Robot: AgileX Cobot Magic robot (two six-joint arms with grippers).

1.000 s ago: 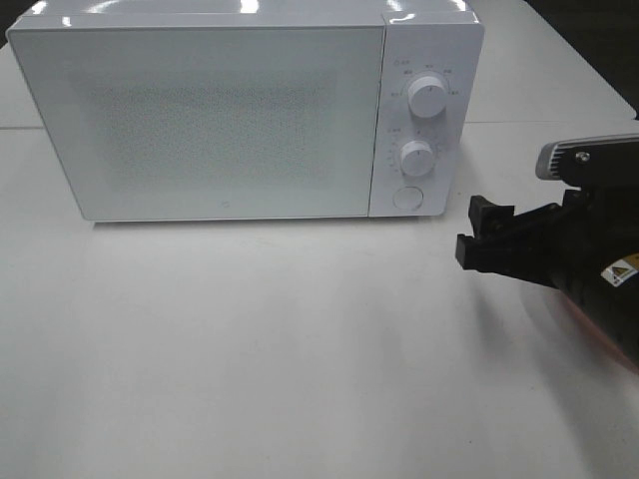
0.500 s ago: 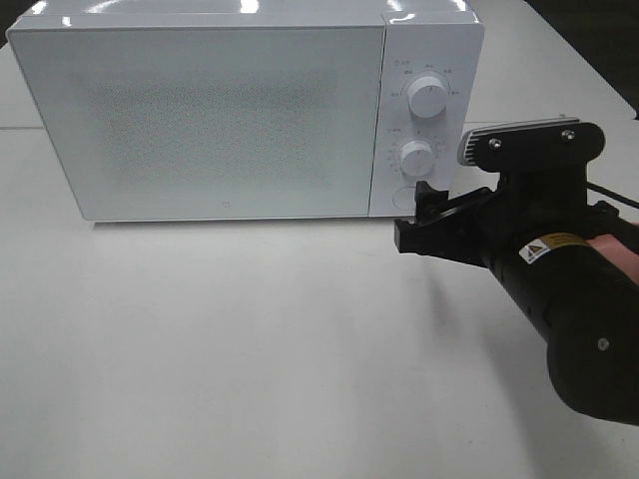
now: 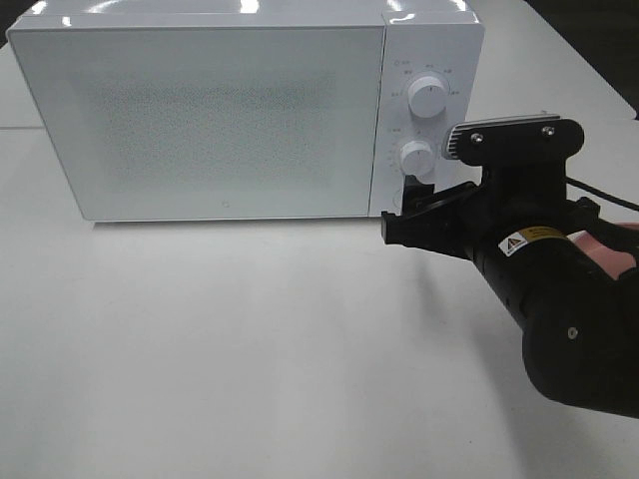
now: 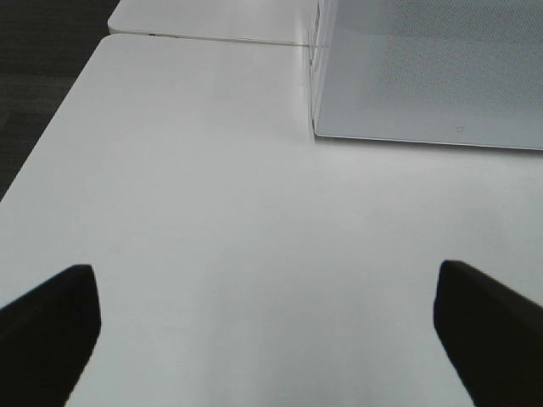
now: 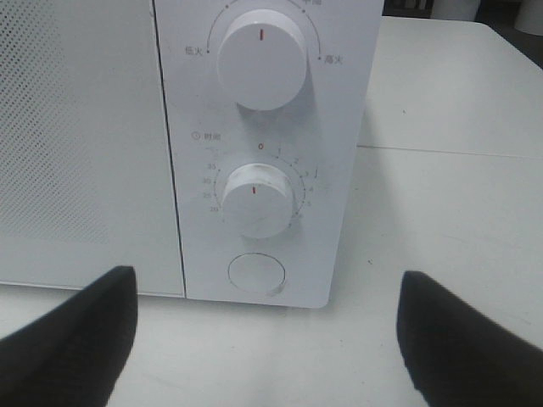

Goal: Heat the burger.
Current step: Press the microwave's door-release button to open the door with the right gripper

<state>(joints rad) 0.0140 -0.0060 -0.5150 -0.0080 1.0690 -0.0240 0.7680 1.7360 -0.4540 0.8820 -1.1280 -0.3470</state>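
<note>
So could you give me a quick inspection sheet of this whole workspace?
Surface: white table, bare in front of the microwave.
Job's things: burger, nothing seen; microwave door closed.
Clutter: pink shape behind the right arm, too hidden to name.
Hands: right hand open, by the round button; left hand open over bare table.
Cables: black cable behind right arm.
Surroundings: dark floor; second table adjoining.
</note>
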